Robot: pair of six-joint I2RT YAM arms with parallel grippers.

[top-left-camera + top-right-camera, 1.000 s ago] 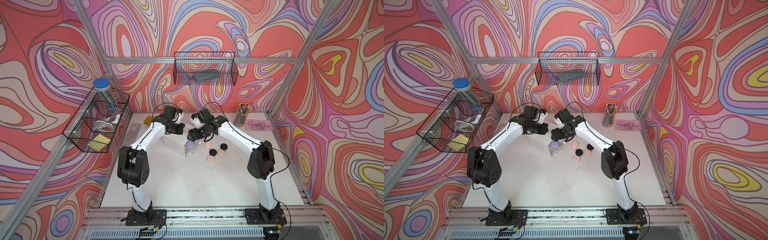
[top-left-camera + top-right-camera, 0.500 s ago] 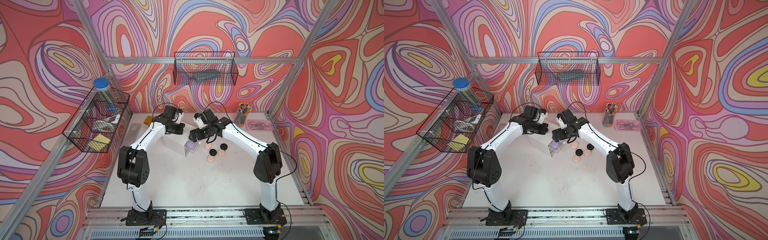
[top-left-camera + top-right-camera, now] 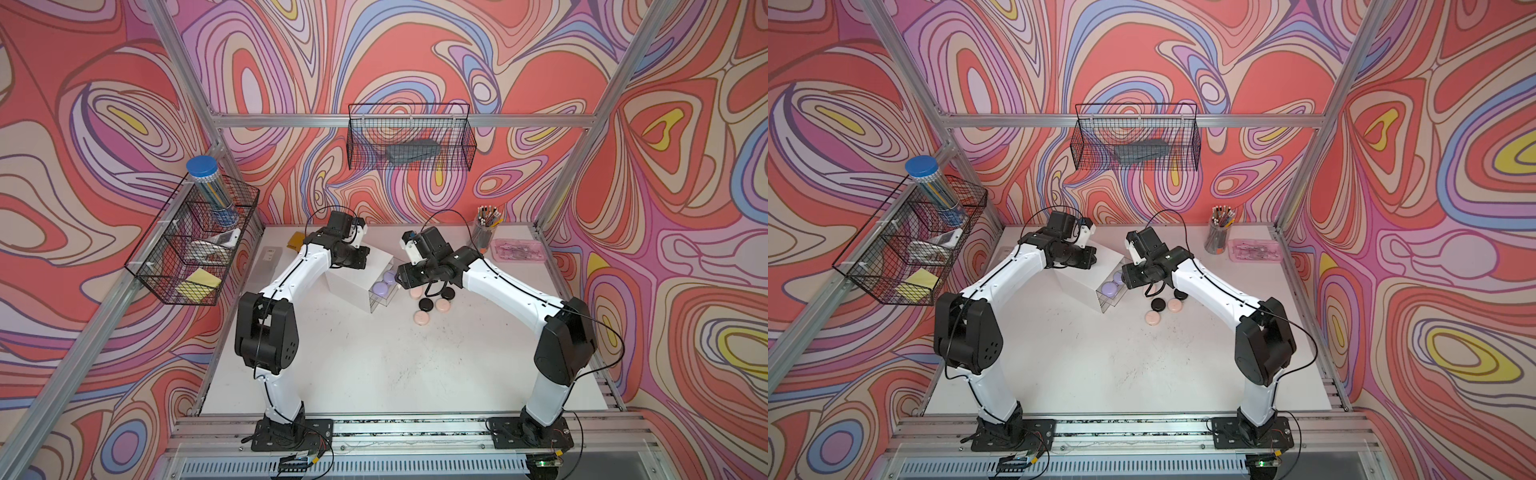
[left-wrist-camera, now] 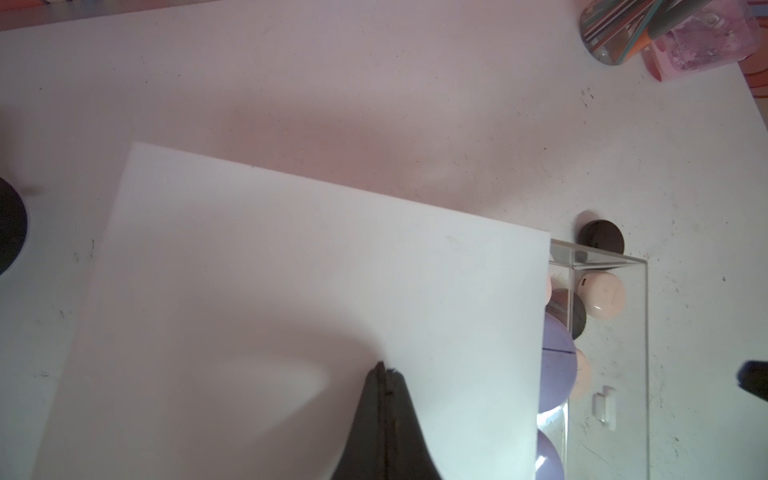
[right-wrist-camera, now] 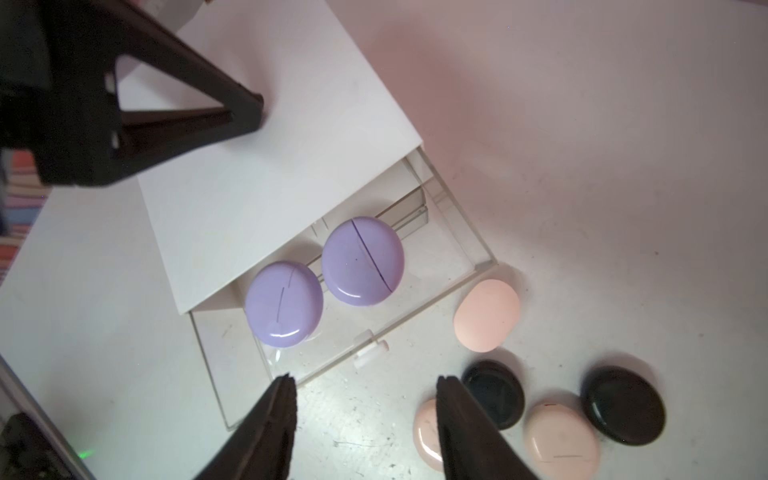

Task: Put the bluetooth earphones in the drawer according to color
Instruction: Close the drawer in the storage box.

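Note:
The white drawer cabinet [image 3: 349, 282] [image 5: 270, 166] stands mid-table with its top clear drawer [image 5: 478, 249] pulled out. Two lavender earphones [image 5: 284, 309] [image 5: 363, 261] lie in it, seen in both top views [image 3: 384, 283] [image 3: 1111, 287]. Three pink earphones [image 5: 486, 314] [image 5: 561, 440] [image 5: 426, 432] and two black ones [image 5: 494, 392] [image 5: 623, 405] rest on the table beside the drawer. My left gripper [image 4: 384, 368] [image 5: 249, 108] is shut, its tip pressing on the cabinet's top. My right gripper [image 5: 365, 379] [image 3: 401, 282] hovers open and empty just in front of the drawer's front wall.
A pencil cup [image 3: 484, 232] and a pink tray [image 3: 519, 251] stand at the back right. A frosted flat box [image 3: 270, 259] lies at the back left. Wire baskets hang on the left wall [image 3: 195, 245] and back wall [image 3: 409, 143].
My right arm swung its elbow to the right and its gripper drew back a little from the open drawer. The left arm stayed put on the cabinet.

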